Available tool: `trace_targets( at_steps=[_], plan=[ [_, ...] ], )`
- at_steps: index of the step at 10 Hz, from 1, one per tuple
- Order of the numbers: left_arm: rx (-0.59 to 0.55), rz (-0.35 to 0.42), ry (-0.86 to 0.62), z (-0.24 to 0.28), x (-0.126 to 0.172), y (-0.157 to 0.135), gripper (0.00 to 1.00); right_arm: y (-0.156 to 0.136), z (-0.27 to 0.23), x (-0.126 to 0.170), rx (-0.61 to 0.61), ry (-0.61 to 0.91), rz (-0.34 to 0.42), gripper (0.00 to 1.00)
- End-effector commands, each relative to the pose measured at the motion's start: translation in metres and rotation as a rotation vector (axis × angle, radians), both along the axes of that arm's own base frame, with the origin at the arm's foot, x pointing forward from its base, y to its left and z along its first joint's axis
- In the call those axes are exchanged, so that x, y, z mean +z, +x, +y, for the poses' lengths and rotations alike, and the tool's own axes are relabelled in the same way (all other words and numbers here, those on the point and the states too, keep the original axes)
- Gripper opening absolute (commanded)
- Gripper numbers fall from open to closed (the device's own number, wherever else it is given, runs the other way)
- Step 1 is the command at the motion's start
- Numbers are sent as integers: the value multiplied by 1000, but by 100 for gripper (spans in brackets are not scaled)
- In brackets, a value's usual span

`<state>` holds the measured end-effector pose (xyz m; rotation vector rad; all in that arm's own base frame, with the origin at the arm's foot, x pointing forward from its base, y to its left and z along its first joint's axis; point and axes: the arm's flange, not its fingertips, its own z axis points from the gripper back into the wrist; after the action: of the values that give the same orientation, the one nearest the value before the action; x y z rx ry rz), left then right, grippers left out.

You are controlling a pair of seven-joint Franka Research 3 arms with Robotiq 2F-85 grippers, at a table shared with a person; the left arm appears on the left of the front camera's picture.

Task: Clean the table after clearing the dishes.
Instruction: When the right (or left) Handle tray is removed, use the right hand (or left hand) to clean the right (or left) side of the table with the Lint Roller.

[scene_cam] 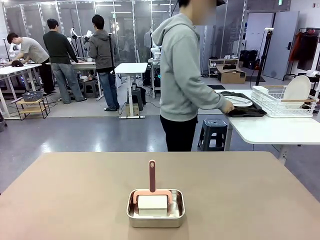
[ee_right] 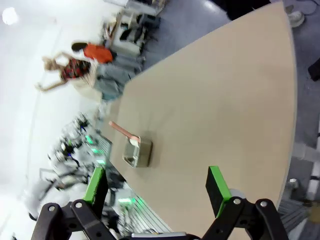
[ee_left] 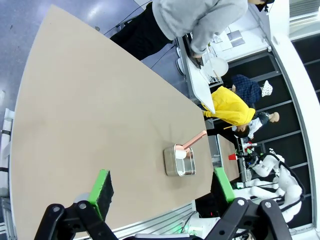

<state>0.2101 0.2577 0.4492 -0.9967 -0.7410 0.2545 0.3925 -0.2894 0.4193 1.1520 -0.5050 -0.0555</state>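
The taupe-brown table (scene_cam: pixel 75 195) spreads across the near foreground. Beyond it, a person in a grey hoodie (scene_cam: pixel 182 75) is turned to the right, with a hand on a dark tray (scene_cam: pixel 246 110) holding a white plate (scene_cam: pixel 239 100) on a white side table. My left gripper (ee_left: pixel 162 187) hangs open high above the table (ee_left: pixel 90 110), with nothing between its green pads. My right gripper (ee_right: pixel 156 187) is also open and empty, high over the table (ee_right: pixel 215 100).
A small steel pan (scene_cam: pixel 155 214) holding a pink-handled white roller (scene_cam: pixel 152 176) sits near the table's front edge, also visible as the pan (ee_left: pixel 179 161) and the pan (ee_right: pixel 137 152). A white wire dish rack (scene_cam: pixel 282 100) with a plate stands on the side table. A stool (scene_cam: pixel 215 131) stands behind the person.
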Motion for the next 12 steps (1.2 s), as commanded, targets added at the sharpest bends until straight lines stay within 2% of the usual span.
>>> trace_targets(
  at_steps=[1, 3, 5, 7, 9, 12],
  plan=[
    [-4, -1, -16, 2, 5, -1, 100, 23, 31, 47, 131, -240, -158, 100],
    [-4, -1, -16, 2, 5, -1, 100, 52, 98, 87, 310, -466, -256, 100],
    [-4, -1, -16, 2, 5, -1, 100, 73, 190, 119, 477, -674, -372, 100],
    [-4, -1, -16, 2, 5, -1, 100, 71, 280, 138, 657, -824, -494, 100],
    [-4, -1, -16, 2, 5, -1, 100, 58, 371, 124, 848, -924, -562, 100],
    [-4, -1, -16, 2, 5, -1, 100, 50, 454, 73, 1009, -1059, -569, 100]
  ],
)
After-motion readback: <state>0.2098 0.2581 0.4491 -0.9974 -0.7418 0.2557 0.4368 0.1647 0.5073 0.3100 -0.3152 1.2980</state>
